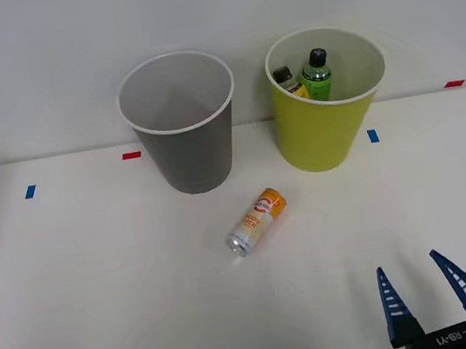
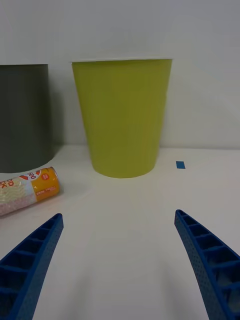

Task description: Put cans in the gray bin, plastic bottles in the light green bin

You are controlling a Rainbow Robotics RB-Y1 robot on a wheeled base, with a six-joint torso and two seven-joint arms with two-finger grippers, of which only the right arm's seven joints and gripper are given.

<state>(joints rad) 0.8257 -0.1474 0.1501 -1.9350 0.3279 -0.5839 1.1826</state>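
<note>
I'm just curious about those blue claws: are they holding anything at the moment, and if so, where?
Nothing. The right gripper is open with only bare table between its fingers. The can lies on its side, apart from it.

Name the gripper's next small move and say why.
Probably shift the open right gripper down and back, slightly left, to line up for the can. It lies on its side on the table, apart from the gripper, while both bottles already stand in the light green bin.
</note>
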